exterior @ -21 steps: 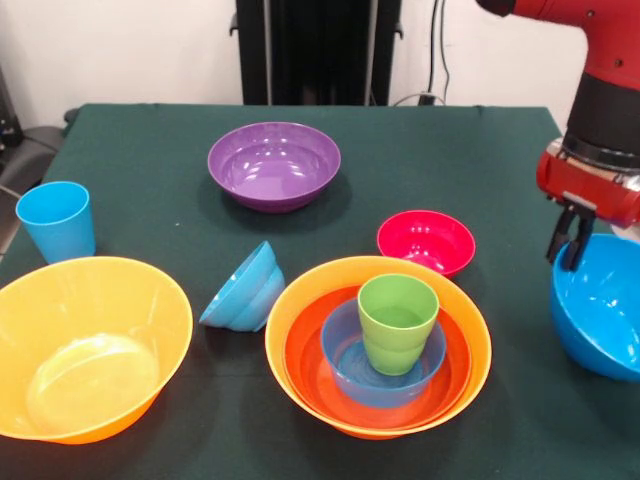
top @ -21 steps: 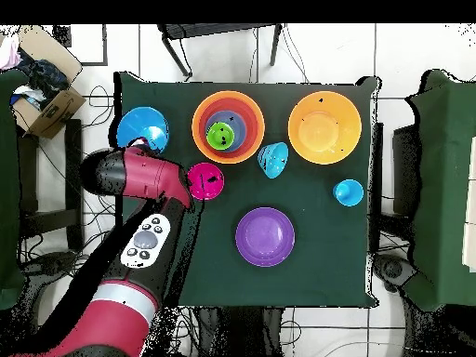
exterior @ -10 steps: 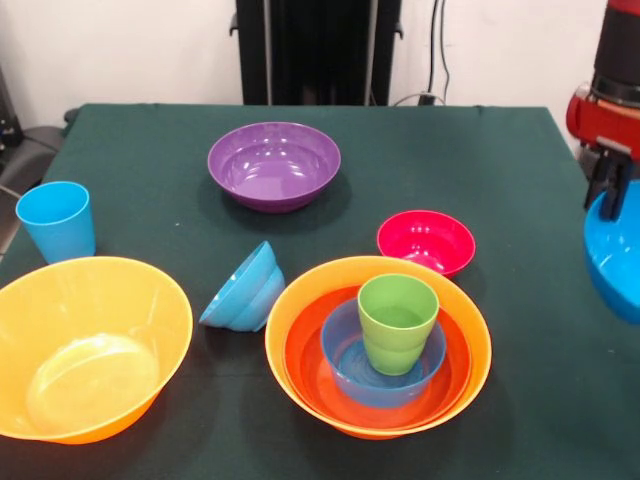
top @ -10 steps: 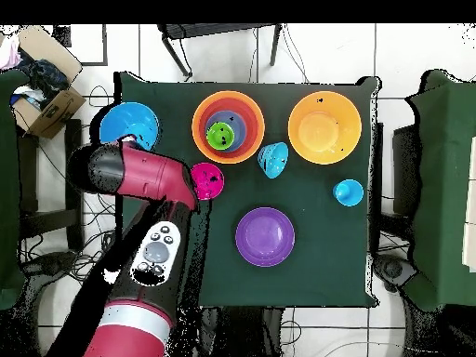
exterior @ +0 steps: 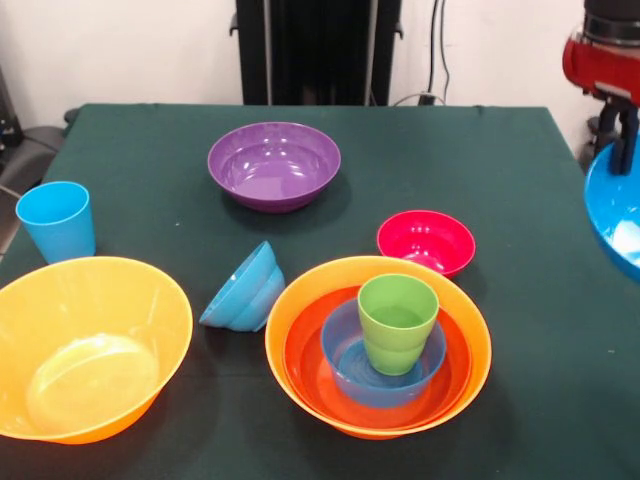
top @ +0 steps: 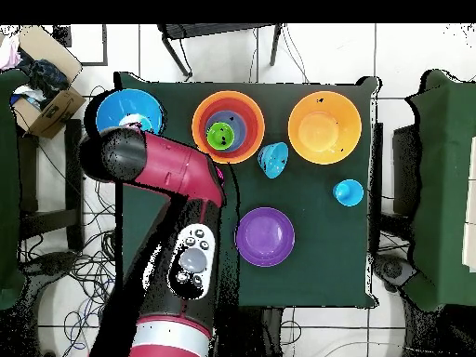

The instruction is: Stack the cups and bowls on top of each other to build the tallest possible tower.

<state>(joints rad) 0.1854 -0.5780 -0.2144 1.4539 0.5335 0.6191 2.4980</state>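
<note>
I see the gripper at the counter's right edge, its fingers clamped on the rim of a big blue bowl, held off the cloth; the tower, orange bowl up to lime green cup, sits front-centre.

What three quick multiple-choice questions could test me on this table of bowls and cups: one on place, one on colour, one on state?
1. Where does the green cup stand?
A. beside the purple bowl
B. inside the nested bowls
C. on the bare cloth

2. What colour is the bowl at the gripper?
A. blue
B. pink
C. orange

3. How does the small blue bowl lie?
A. upright
B. tipped on its side
C. upside down

Answers: B, it sits in the blue bowl within the orange ones; A, blue shows at the edge; B, its mouth faces sideways.
</note>
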